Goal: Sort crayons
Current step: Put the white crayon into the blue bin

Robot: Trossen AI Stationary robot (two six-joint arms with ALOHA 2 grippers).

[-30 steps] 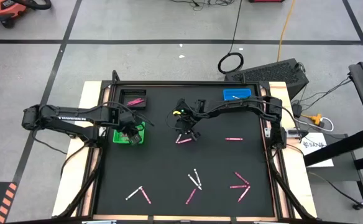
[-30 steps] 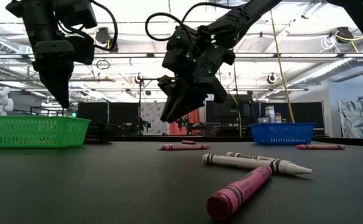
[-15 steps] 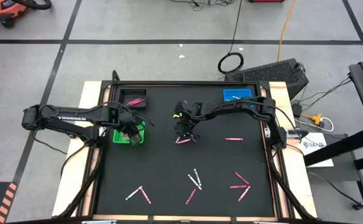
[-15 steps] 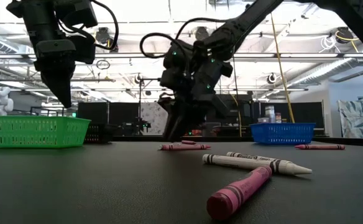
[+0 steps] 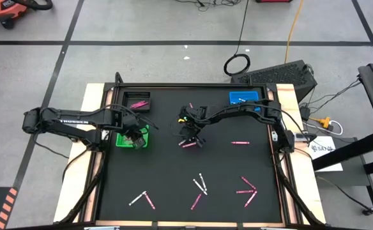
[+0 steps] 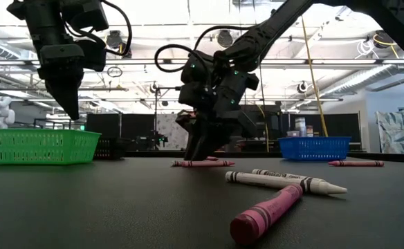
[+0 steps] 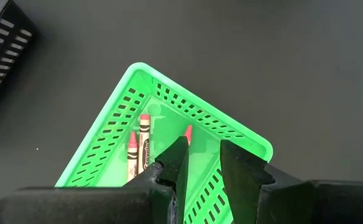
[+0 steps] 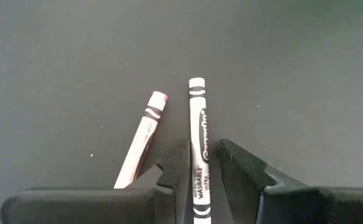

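Black mat point(image 5: 167, 172) carries green basket point(image 5: 133, 140), scattered crayons point(image 5: 201, 185).

Hidden and cut-off parts on the crayon table

In the right wrist view the white crayon point(image 8: 199, 143) runs down between the right gripper's point(image 8: 197, 163) fingers and off the picture's bottom edge, so its far end is unseen; the pink-tipped crayon point(image 8: 143, 138) beside it slips behind a finger. In the left wrist view the left gripper's point(image 7: 202, 158) fingers cover part of the green basket point(image 7: 116, 118), and one red crayon point(image 7: 187, 132) shows only its tip; the dark basket point(image 7: 1, 37) is cut by the corner. From above, what lies in the blue basket point(image 5: 243, 97) is too small to tell. In the low view, basket walls hide their contents.
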